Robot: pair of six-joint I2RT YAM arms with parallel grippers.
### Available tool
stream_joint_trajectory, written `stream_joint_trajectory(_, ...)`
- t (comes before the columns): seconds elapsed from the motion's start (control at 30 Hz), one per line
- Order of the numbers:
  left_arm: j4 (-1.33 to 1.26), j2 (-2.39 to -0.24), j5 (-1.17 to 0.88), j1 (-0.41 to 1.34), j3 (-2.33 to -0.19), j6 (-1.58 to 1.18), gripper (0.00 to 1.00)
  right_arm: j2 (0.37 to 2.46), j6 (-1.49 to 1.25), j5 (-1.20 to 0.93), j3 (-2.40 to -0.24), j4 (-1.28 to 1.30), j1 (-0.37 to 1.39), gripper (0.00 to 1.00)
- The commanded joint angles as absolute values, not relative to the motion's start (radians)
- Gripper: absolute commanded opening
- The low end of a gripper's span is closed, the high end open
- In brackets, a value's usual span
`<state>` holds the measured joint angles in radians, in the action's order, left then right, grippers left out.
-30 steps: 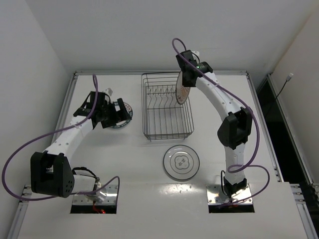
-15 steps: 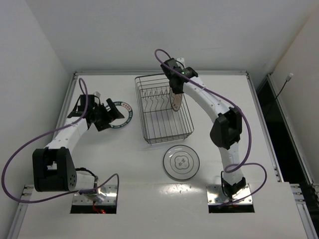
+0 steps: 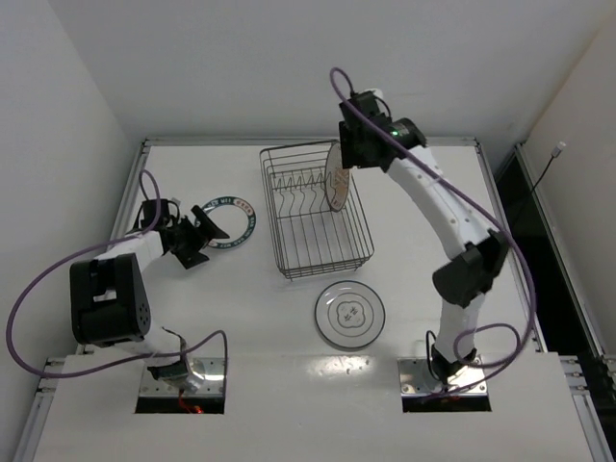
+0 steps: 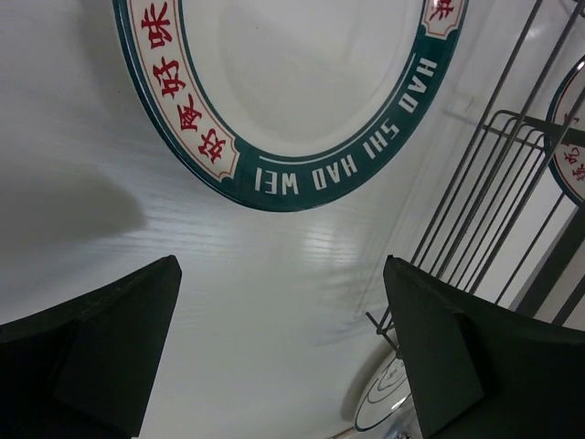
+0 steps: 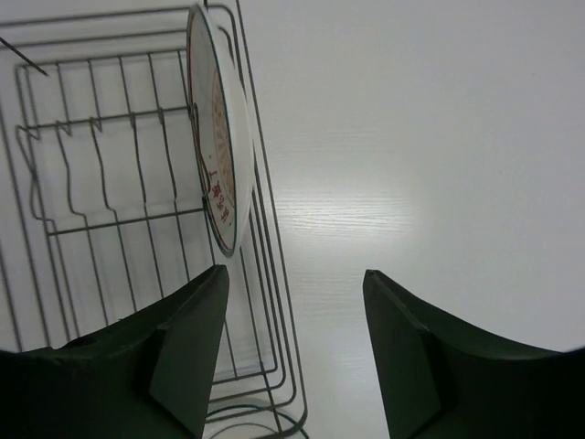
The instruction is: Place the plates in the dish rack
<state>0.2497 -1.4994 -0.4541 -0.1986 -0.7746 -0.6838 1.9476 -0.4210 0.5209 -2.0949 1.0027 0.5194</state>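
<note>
Orange-centred plate [image 3: 336, 180]: a white plate standing on its edge inside the dish rack [image 3: 322, 241]. It sits in the far half, close against the rack's right wire wall.
Dish rack: a dark wire basket in the middle of the table [image 3: 192, 318], its long side running away from the arms. A row of upright tines [image 3: 298, 178] stands just left of the plate.
Right gripper [image 5: 292, 283]: held above the rack's far right corner. Its jaws are apart with nothing between them, and they do not touch the standing plate.
Teal-rimmed plate [image 4: 302, 174]: lying flat on the table to the left of the rack and apart from it. The dark teal rim carries white letters reading "HAO SHI HAO WEI" and panels of red characters.
Left gripper [image 4: 281, 274]: low over the table just beside the teal-rimmed plate, on its left. Its jaws are spread wide and hold nothing.
Grey-ringed plate [image 3: 349, 313]: lying flat on the table on the arms' side of the rack, near the rack's right corner but not touching it. It has a small motif at its centre.
Table: white and flat, with pale walls on three sides.
</note>
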Motion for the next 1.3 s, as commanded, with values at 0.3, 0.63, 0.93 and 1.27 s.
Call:
stream_joint_trajectory(0.3,0.042,-1.631,-0.398,-0.241,-0.793,-0.804,0.52,1.506,-0.399,0.43,-1.859,0.985,0.453,0.59)
stream_joint_trajectory(0.63,0.067,-1.75,-0.374,-0.241,-0.922,-0.776,0.12,1.462,-0.399,0.408,-1.825,0.985,0.403,0.6)
stream_joint_trajectory(0.93,0.176,-1.692,-0.345,-0.241,-1.026,-0.684,0.0,1.453,-0.399,0.365,-1.825,0.976,0.371,0.6)
stream_joint_trajectory(1.27,0.135,-1.312,-0.48,-0.241,-0.963,-0.775,0.0,1.462,-0.488,-0.039,-1.711,0.852,0.302,0.6)
